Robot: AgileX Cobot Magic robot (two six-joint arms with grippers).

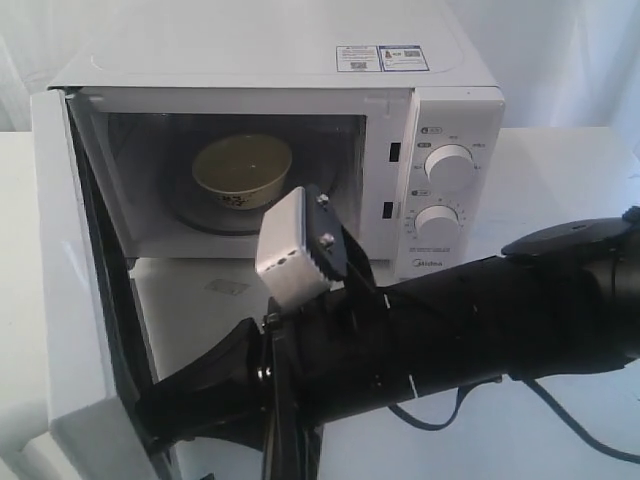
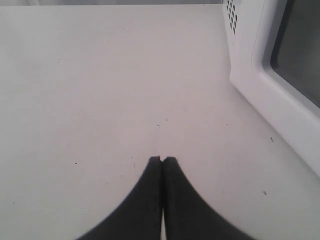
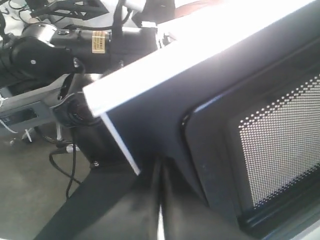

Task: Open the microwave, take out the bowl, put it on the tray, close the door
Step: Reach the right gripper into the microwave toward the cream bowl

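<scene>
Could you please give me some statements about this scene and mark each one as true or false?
1. The door of the microwave stands open. True.
2. The bowl lies outside the microwave. False: it sits inside the cavity.
3. The left end effector is shut and holds nothing. True.
4. The right end effector grips the bowl. False: it is shut, at the door's inner side.

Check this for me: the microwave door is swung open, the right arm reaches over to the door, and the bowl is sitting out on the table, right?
One thing is wrong: the bowl is not out on the table. The exterior view shows it inside the microwave, behind the open door. The right arm does reach over to the door.
</scene>
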